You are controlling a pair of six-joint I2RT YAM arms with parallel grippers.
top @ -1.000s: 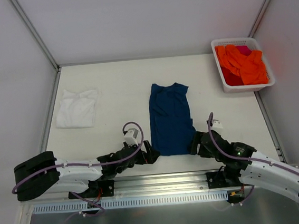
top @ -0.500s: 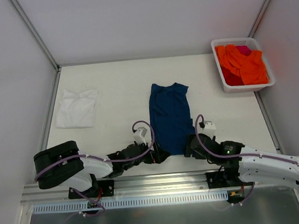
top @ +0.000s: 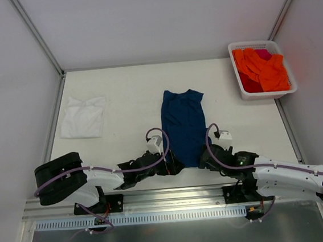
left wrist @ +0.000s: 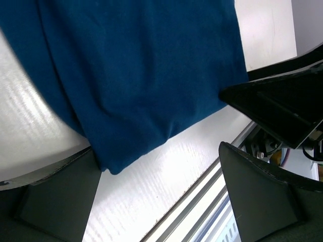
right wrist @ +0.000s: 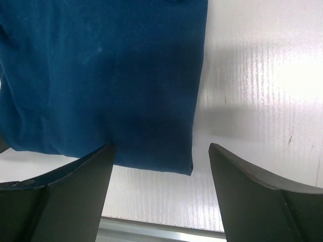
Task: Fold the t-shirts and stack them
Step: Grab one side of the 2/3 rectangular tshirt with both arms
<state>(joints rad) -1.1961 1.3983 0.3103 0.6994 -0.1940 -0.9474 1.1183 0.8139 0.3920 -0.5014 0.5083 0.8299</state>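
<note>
A white basket (top: 265, 94) is sitting at the worktop's (top: 130, 89) far right corner, holding orange and pink cloth (top: 262, 68).

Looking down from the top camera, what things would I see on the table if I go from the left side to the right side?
white t-shirt → navy blue t-shirt → white basket holding orange clothes

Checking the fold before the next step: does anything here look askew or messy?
Only mildly: the long-folded navy blue cotton t-shirt has a rumpled, uneven near hem by the left tool. The white cotton t-shirt lies folded, apart.
</note>
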